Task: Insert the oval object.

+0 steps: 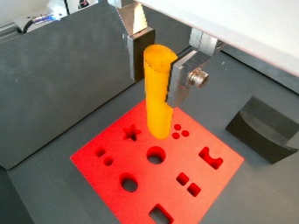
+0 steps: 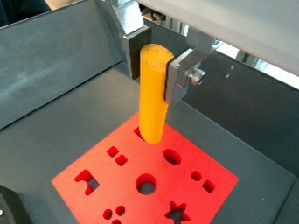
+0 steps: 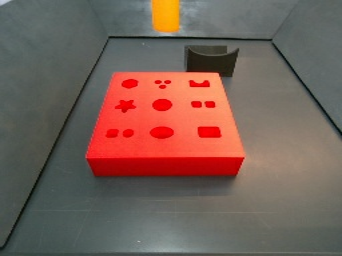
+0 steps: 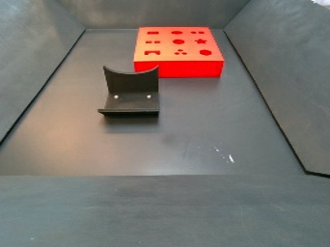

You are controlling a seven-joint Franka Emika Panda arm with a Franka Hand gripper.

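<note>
My gripper (image 1: 162, 74) is shut on the oval object (image 1: 158, 96), a smooth orange-yellow peg held upright by its upper end between the two pads. It shows the same way in both wrist views (image 2: 153, 105). The peg hangs above the red block (image 1: 152, 179) with shaped holes, its lower end over the block's middle area. In a side view only the peg's lower part (image 3: 164, 15) shows, high above the block (image 3: 167, 150). The other side view shows the block (image 4: 180, 68) but not the gripper or the peg.
A dark grey holder (image 3: 210, 58) stands on the floor just beyond the block, also seen in a side view (image 4: 129, 92) and a wrist view (image 1: 267, 127). Grey walls (image 3: 54, 90) enclose the dark floor on all sides.
</note>
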